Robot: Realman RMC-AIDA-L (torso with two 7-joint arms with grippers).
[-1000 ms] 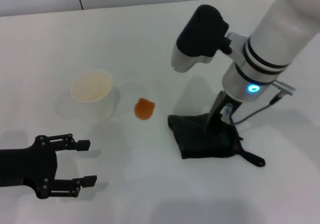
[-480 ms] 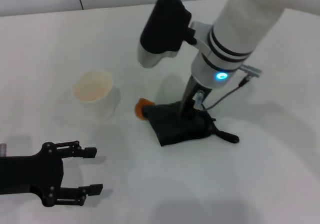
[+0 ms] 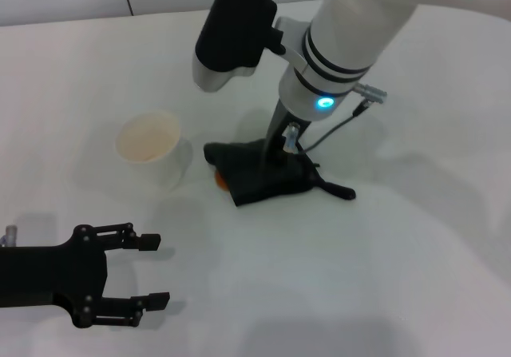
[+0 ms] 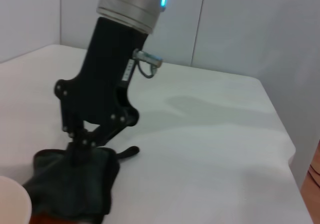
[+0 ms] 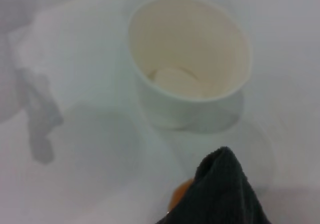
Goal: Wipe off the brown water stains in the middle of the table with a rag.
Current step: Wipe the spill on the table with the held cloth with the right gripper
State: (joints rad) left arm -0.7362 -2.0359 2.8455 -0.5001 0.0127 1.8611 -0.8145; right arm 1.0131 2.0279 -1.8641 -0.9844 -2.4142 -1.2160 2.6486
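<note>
Since a second ago my right gripper (image 3: 263, 164) has dragged the rag (image 3: 259, 180) leftward across the table (image 3: 415, 237), from well clear of the stain to lying over it. The rag's near corner now sits just beside the paper cup (image 3: 149, 144), and only a thin orange sliver of the stain (image 3: 219, 180) peeks out at the rag's left edge, where before the whole blob lay bare. My right fingers are pinched shut on the bunched cloth, pressing it down to the table; the loop tail (image 3: 339, 190) trails behind to the right. My left gripper (image 3: 152, 270) hangs near the front left of the table, fingers spread apart, a little farther right than before.

The left wrist view shows the pinch from the side: the black fingers (image 4: 82, 146) closing into the folds of the rag (image 4: 75, 186). The right wrist view shows the inside of the cup (image 5: 190, 66) and the orange edge of the stain (image 5: 180, 194) just under the rag's corner (image 5: 222, 194).
</note>
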